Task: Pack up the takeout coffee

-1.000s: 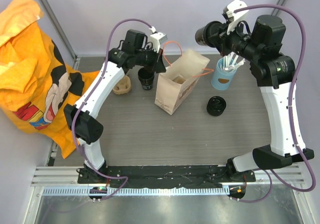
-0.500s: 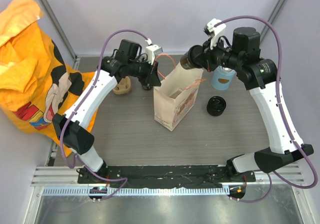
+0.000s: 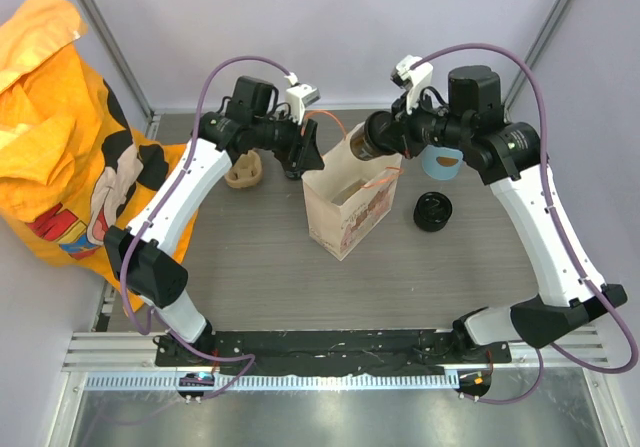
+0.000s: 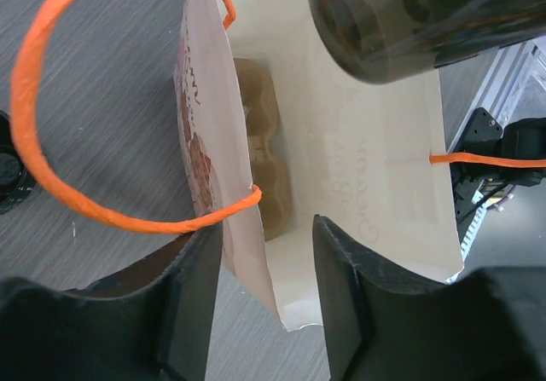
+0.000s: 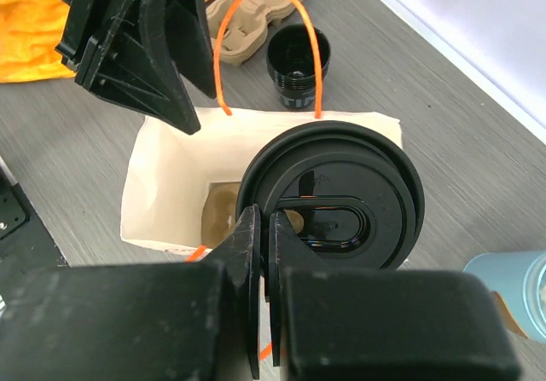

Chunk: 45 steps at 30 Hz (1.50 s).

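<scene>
The right end effector (image 5: 263, 228) was pinched tight on the lid rim of the takeout coffee (image 5: 341, 185), holding it above the open paper bag (image 5: 162, 185) on the counter (image 3: 260, 267). The left end effector (image 4: 260, 300) stood half open, the bag's wall between its fingers

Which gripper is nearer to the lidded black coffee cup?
Right. The right gripper pinches the lidded black coffee cup above the paper bag; the left gripper straddles the bag's wall, apart.
</scene>
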Available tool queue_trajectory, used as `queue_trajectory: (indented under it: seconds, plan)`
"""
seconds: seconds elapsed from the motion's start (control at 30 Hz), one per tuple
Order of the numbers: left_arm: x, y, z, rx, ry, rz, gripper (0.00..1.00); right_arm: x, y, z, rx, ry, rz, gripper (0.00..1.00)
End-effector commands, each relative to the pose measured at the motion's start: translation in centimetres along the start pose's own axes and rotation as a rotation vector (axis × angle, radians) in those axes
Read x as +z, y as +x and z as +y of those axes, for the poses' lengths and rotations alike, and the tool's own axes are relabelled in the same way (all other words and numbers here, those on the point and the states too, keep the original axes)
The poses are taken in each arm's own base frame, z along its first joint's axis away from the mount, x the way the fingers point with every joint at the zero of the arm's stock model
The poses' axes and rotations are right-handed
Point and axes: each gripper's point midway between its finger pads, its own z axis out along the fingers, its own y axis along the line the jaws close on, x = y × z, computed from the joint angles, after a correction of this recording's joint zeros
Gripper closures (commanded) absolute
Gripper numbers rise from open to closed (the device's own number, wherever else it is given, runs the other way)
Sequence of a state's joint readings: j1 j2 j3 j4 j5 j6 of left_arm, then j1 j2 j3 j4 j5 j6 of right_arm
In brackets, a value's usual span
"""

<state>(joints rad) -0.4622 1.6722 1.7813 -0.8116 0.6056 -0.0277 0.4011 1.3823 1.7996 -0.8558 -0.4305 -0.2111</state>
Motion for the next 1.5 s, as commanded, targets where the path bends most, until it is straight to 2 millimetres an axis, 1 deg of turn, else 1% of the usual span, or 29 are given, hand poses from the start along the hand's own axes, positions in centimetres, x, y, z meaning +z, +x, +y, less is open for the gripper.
queue_trajectory:
  seconds: [0.0, 0.13, 0.17, 0.3, 0.4, 0.57, 0.7, 0.8, 0.97, 1.13, 1.27, 1.37, 1.43, 1.47]
  plan:
    - [-2.2, -3.0, -1.2, 0.053, 0.004, -0.107, 0.47, 0.5, -0.6, 0.2, -0.032, -0.006, -0.013, 0.99]
    - [-2.4, -3.5, -1.1, 0.066, -0.01, -0.12, 0.46, 1.7, 0.2, 0.7, -0.048, -0.021, 0.022, 0.99]
    - [-2.4, -3.6, -1.0, 0.072, -0.015, -0.122, 0.46, 2.3, 0.7, 0.6, -0.045, -0.023, 0.041, 0.99]
    - [-2.4, -4.1, -0.7, 0.088, -0.028, -0.136, 0.47, 3.5, 1.4, 0.6, -0.055, -0.028, 0.074, 0.99]
    - [-2.4, -4.5, -0.4, 0.104, -0.041, -0.148, 0.47, 4.3, 1.9, 0.1, -0.052, -0.015, 0.104, 0.99]
    - [-2.2, -5.0, -0.1, 0.122, -0.053, -0.162, 0.47, 4.8, 2.9, -0.4, -0.068, 0.005, 0.146, 0.99]
    - [-2.2, -5.7, 0.1, 0.131, -0.06, -0.179, 0.49, 5.5, 3.6, -0.8, -0.08, 0.021, 0.181, 0.99]
    - [-1.9, -5.8, 0.4, 0.132, -0.066, -0.181, 0.52, 6.0, 4.1, -1.0, -0.094, 0.026, 0.213, 0.99]
    - [-1.8, -6.0, 0.7, 0.136, -0.075, -0.189, 0.53, 6.9, 5.4, -0.8, -0.119, 0.023, 0.274, 0.99]
    - [-1.7, -6.2, 0.7, 0.132, -0.074, -0.198, 0.53, 7.8, 5.9, -1.0, -0.139, 0.041, 0.303, 0.99]
    - [-1.9, -6.4, 0.8, 0.135, -0.091, -0.21, 0.55, 8.2, 6.9, -1.0, -0.146, 0.042, 0.352, 0.99]
    - [-1.9, -6.6, 1.2, 0.133, -0.111, -0.22, 0.57, 8.4, 7.3, -1.0, -0.146, 0.041, 0.37, 0.99]
    - [-1.9, -6.4, 1.5, 0.122, -0.125, -0.22, 0.62, 8.5, 7.6, -1.1, -0.151, 0.048, 0.385, 0.99]
    - [-1.8, -6.4, 1.6, 0.122, -0.126, -0.223, 0.65, 8.8, 8.1, -1.1, -0.15, 0.041, 0.407, 0.99]
